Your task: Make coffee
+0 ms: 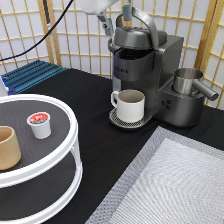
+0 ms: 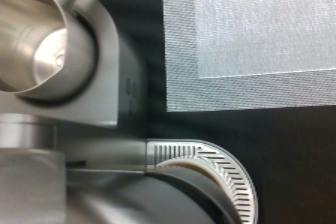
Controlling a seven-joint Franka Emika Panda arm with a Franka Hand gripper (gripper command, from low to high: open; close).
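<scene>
Exterior view: open gripper (image 1: 116, 19) hovering atop grey coffee machine (image 1: 145, 70), straddling its lid handle; small white red-topped pod (image 1: 39, 124) waiting untouched.

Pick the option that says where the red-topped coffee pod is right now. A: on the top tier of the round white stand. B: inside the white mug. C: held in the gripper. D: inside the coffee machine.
A: the coffee pod stands on the top tier of the round white stand, beside the tan cup, while the gripper is up at the coffee machine's lid, fingers open.
</scene>
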